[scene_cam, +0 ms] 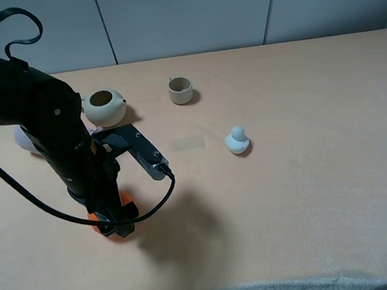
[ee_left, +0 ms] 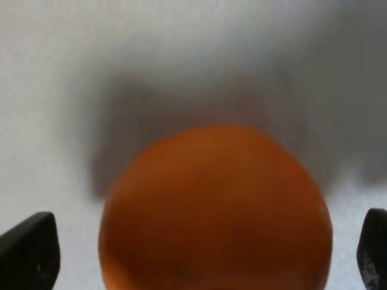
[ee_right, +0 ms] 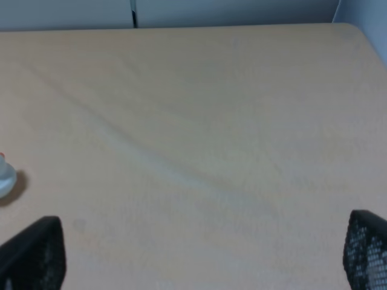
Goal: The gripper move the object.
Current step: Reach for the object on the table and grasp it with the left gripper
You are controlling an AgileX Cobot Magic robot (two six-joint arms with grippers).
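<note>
One smooth, round orange fruit point(ee_left: 214, 208) sits between the left tool point(scene_cam: 115, 222) fingers point(ee_left: 30, 251)

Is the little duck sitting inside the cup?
No, the duck stands on the table by itself, well apart from the cup.

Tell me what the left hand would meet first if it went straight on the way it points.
The orange fruit: it fills the left wrist view dead ahead, between the open fingers of the left hand, with a gap on each side. Depth is unclear in that blurred view.
</note>
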